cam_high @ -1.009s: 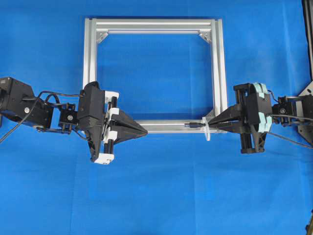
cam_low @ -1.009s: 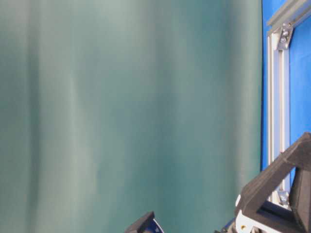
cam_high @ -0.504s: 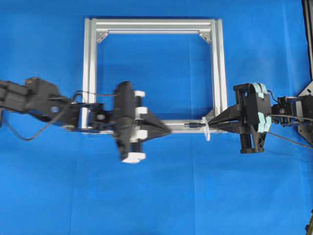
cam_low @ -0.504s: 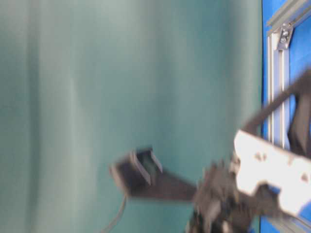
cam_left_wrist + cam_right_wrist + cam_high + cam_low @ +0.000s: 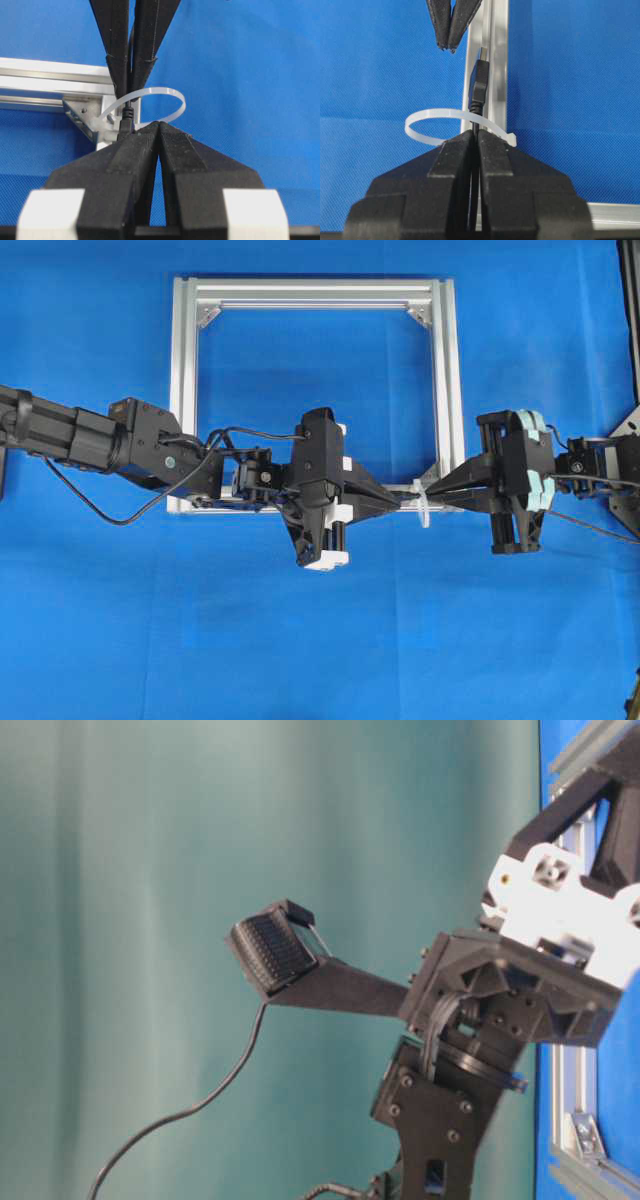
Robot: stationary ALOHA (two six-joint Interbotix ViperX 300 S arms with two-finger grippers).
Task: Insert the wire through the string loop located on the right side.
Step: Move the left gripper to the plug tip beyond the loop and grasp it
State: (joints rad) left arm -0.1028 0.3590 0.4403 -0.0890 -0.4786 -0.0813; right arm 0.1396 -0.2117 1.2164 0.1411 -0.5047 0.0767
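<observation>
The wire's plug (image 5: 478, 82) pokes through the white string loop (image 5: 420, 120) and lies over the silver frame rail (image 5: 500, 60). My right gripper (image 5: 475, 134) is shut on the wire just behind the loop. Its tip (image 5: 430, 497) sits at the frame's lower right corner. My left gripper (image 5: 159, 125) is shut with nothing between its fingers. Its tips sit close beside the plug (image 5: 125, 122), just short of the loop (image 5: 175, 97). Overhead, the left gripper (image 5: 398, 502) hides the plug, and the loop (image 5: 422, 512) shows between the two grippers.
The square aluminium frame (image 5: 185, 390) lies flat on a blue cloth (image 5: 320, 640). The left arm (image 5: 150, 450) stretches across the frame's lower left corner. In the table-level view that arm (image 5: 520, 980) fills the lower right before a teal backdrop.
The left arm has swept right along the frame's bottom rail, bringing its shut gripper up to the plug. The right gripper, wire and loop have stayed put.
</observation>
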